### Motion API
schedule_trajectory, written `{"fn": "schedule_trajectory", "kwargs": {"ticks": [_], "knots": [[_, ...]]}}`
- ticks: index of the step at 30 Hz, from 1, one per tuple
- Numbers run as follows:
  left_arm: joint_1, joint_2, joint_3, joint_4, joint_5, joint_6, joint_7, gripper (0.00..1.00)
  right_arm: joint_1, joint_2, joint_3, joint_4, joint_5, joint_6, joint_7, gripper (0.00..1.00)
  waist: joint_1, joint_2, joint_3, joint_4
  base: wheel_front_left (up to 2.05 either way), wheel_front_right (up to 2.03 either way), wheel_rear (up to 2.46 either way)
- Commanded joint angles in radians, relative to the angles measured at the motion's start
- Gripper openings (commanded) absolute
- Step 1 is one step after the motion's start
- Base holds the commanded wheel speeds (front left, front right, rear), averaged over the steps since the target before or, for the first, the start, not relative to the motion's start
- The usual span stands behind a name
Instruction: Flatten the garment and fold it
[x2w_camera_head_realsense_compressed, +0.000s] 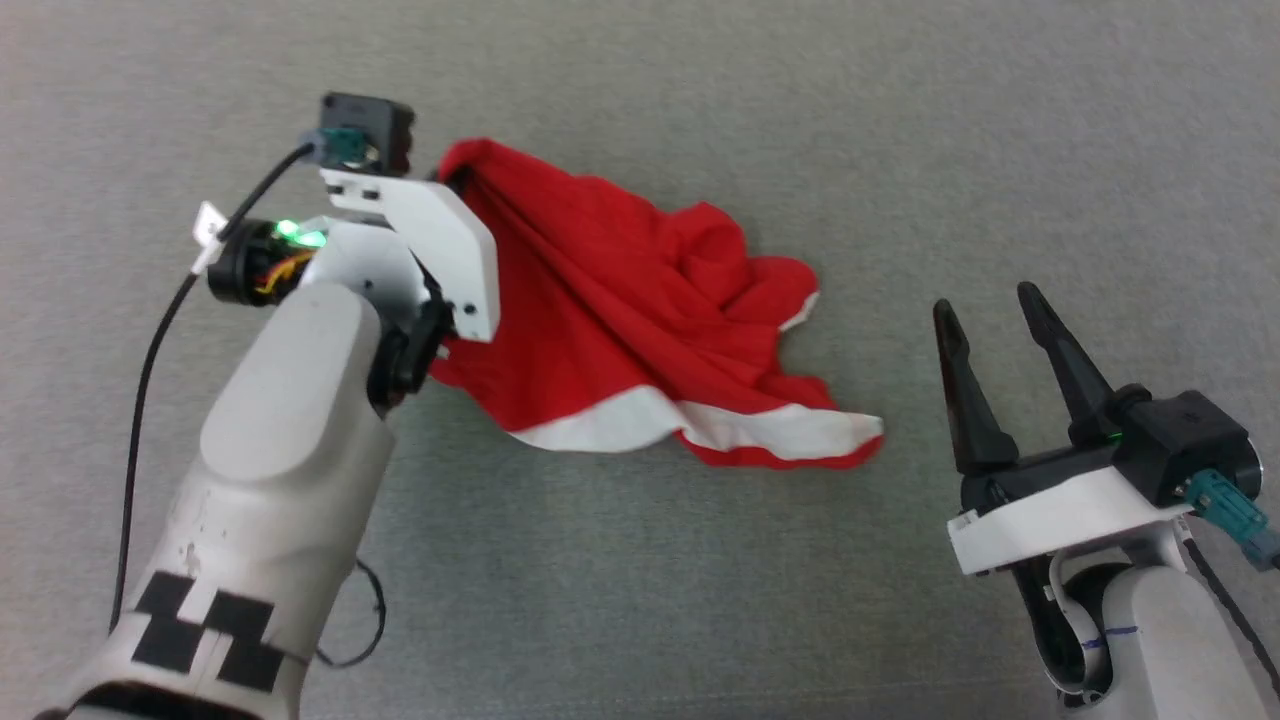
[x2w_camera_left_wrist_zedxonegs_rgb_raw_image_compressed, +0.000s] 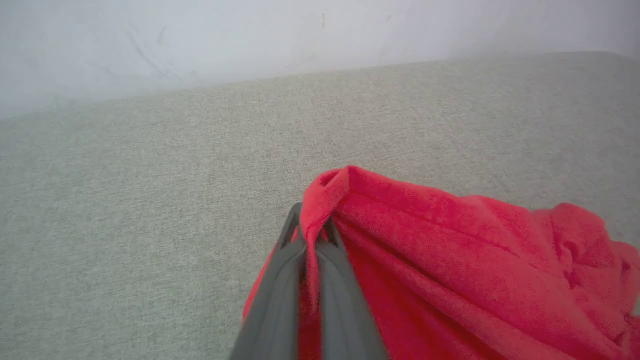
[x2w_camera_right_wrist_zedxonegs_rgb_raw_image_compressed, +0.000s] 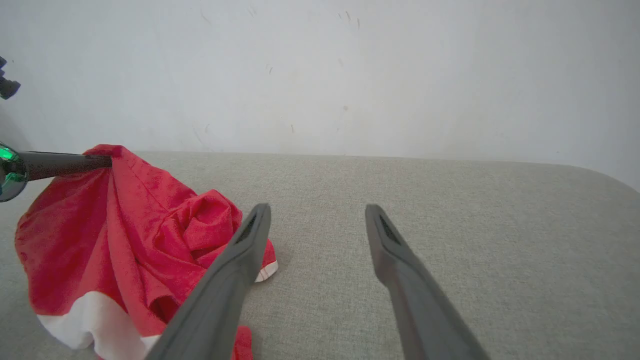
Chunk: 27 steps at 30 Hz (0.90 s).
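Crumpled thin red shorts (x2w_camera_head_realsense_compressed: 620, 300) with soft folds and a white stripe, on grey woven surface (x2w_camera_head_realsense_compressed: 640, 580), left gripper (x2w_camera_left_wrist_zedxonegs_rgb_raw_image_compressed: 311, 227) clenched on a bunched corner, right gripper (x2w_camera_head_realsense_compressed: 985, 300) spread wide, empty, near the stripe's end

Crumpled red garment (x2w_camera_head_realsense_compressed: 610, 300), white-edged, one corner lifted

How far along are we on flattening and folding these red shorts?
Done: the left gripper is shut on one end of the shorts, holding it raised. In hand: the shorts hang bunched, white stripe down on the gray surface. Left: the right gripper is open, apart from the shorts; no flattening or fold yet.
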Motion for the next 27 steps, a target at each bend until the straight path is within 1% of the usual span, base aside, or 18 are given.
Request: {"fn": "schedule_trajectory", "kwargs": {"ticks": [1,2,3,8,10,11,13,15,19,21,24,27], "knots": [[-0.021,-0.006,0.007,0.009,0.009,0.009,-0.021,0.0,-0.012,0.001,0.002,0.003,0.007,-0.001,-0.008,1.0,-0.0003,-0.0001,0.07,-0.072,0.0,0.0,0.0],[-0.037,-0.01,0.017,0.043,0.011,0.018,-0.063,0.31,-0.017,0.001,0.004,0.005,0.008,-0.001,-0.011,1.0,-0.0003,-0.0001,0.073,-0.078,0.0,0.0,0.0],[-0.048,-0.015,0.02,0.075,0.013,0.018,-0.099,1.0,-0.019,0.001,0.006,0.006,0.008,-0.001,-0.012,1.0,-0.0003,-0.0001,0.074,-0.081,0.0,0.0,0.0],[-0.062,-0.046,0.024,0.172,0.023,0.002,-0.317,1.0,-0.024,0.001,0.015,0.007,-0.005,-0.001,-0.008,1.0,-0.0003,-0.0001,0.057,-0.062,0.0,0.0,0.0],[-0.04,-0.061,0.03,0.18,0.02,-0.005,-0.425,1.0,-0.029,0.001,0.023,0.006,-0.017,-0.001,-0.002,1.0,-0.0003,-0.0001,0.039,-0.044,0.0,0.0,0.0],[-0.024,-0.068,0.031,0.176,0.017,-0.015,-0.468,1.0,-0.034,0.001,0.031,0.005,-0.025,-0.001,0.003,1.0,-0.0003,-0.0001,0.03,-0.034,0.0,0.0,0.0],[0.02,-0.081,0.043,0.146,0.011,-0.024,-0.514,1.0,-0.047,-0.007,0.05,0.001,-0.041,-0.001,0.017,1.0,-0.0003,-0.0001,0.011,-0.012,0.0,0.0,0.0],[0.079,-0.09,0.066,0.075,0.008,-0.031,-0.526,1.0,-0.069,-0.033,0.088,0.004,-0.046,-0.001,0.042,1.0,-0.0003,-0.0001,-0.005,0.014,0.0,0.0,0.0],[0.248,-0.104,0.154,-0.225,0.07,-0.027,-0.528,1.0,-0.146,-0.113,0.19,0.038,-0.034,-0.001,0.115,1.0,-0.0003,-0.0001,-0.018,0.068,0.0,0.0,0.0],[0.34,-0.12,0.194,-0.347,0.103,-0.029,-0.528,1.0,-0.192,-0.151,0.235,0.076,-0.019,-0.001,0.16,1.0,-0.0003,-0.0001,-0.02,0.096,0.0,0.0,0.0],[0.452,-0.145,0.249,-0.467,0.133,-0.046,-0.528,1.0,-0.264,-0.199,0.308,0.144,0.032,-0.001,0.234,1.0,-0.0003,-0.0001,-0.015,0.138,0.0,0.0,0.0],[0.522,-0.165,0.288,-0.528,0.148,-0.062,-0.528,1.0,-0.331,-0.252,0.401,0.207,0.107,-0.001,0.323,1.0,-0.0003,-0.0001,-0.003,0.182,0.0,0.0,0.0]]}}
